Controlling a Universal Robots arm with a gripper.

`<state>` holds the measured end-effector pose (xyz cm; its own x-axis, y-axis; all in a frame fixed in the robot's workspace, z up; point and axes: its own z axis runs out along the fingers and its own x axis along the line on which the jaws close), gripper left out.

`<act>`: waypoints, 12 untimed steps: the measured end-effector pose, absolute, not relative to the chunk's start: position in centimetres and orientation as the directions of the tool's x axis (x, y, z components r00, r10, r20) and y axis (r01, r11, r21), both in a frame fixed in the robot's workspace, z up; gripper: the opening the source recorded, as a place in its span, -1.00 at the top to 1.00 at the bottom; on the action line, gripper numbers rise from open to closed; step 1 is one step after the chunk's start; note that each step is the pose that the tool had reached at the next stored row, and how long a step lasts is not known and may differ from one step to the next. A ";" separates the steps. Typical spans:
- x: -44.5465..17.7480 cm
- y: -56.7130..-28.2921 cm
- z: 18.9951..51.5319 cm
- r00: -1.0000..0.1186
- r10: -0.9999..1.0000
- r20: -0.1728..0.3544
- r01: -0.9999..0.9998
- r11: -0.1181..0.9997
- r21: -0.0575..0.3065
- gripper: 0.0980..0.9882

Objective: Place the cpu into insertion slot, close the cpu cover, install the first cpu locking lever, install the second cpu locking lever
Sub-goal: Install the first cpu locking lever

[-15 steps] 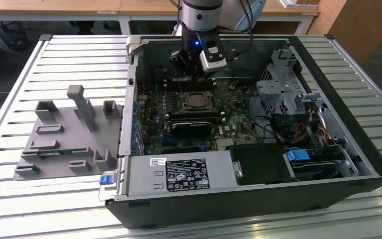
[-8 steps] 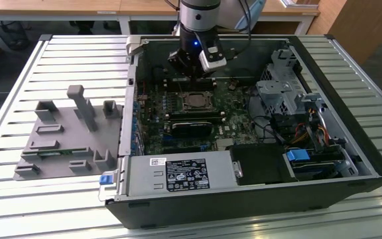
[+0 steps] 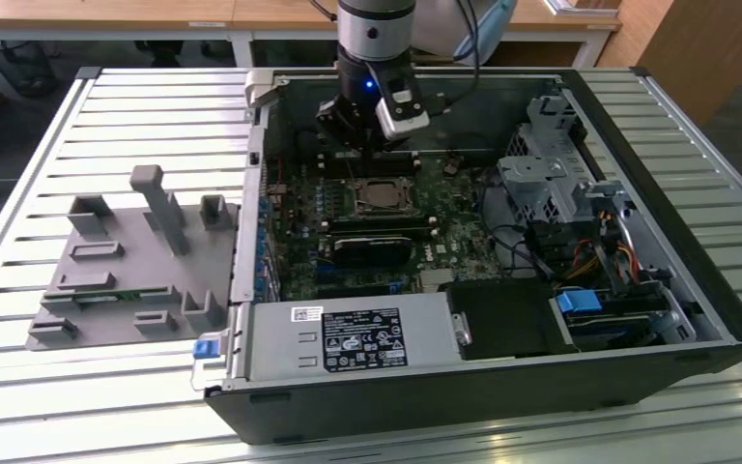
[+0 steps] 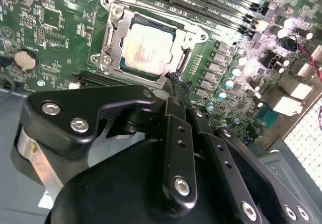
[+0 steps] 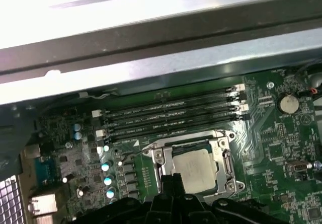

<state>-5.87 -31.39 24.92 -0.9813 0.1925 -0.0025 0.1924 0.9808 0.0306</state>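
Note:
The cpu (image 4: 146, 50) lies flat in the insertion slot on the green motherboard, silvery top up. The slot itself is mostly hidden under it. The cpu cover (image 4: 111, 35) lies down around the chip as a metal frame. My gripper (image 4: 173, 80) is shut, and its black tips sit at the socket's edge, right beside the chip, with nothing seen between them. In the first wrist view the gripper (image 5: 171, 179) meets the frame next to the cpu (image 5: 193, 167), and a thin wire lever (image 5: 143, 148) runs along the cover (image 5: 224, 158). In the exterior view the gripper (image 3: 368, 147) hangs just behind the cpu (image 3: 378, 197).
Long black memory slots (image 5: 171, 116) run beside the socket, close to the case's metal wall (image 5: 161, 58). A drive cage (image 3: 552, 184) and cables crowd the exterior view's right. A power supply (image 3: 345, 338) sits at the front. A grey fixture (image 3: 139, 261) lies on the slatted table.

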 end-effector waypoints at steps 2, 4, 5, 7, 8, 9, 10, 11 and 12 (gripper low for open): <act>-5.9 -31.4 24.9 -0.986 0.164 -0.003 0.164 0.986 0.031 0.98; -6.0 -31.4 24.9 -0.988 0.153 -0.003 0.153 0.988 0.031 0.98; -6.2 -31.4 24.9 -0.988 0.152 -0.003 0.152 0.988 0.031 0.98; -6.7 -31.4 24.9 -0.988 0.152 -0.005 0.152 0.988 0.031 0.98; -6.9 -31.4 24.9 -0.988 0.152 -0.005 0.151 0.988 0.031 0.98; -7.2 -31.4 24.9 -0.988 0.152 -0.006 0.151 0.988 0.031 0.98; -7.4 -31.4 24.9 -0.988 0.152 -0.006 0.151 0.988 0.031 0.98; -7.6 -31.4 24.9 -0.988 0.151 -0.006 0.151 0.988 0.031 0.98; -7.8 -31.4 24.9 -0.988 0.151 -0.007 0.151 0.988 0.031 0.98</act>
<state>-7.84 -31.39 24.92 -0.9885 0.1513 -0.0067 0.1510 0.9880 0.0313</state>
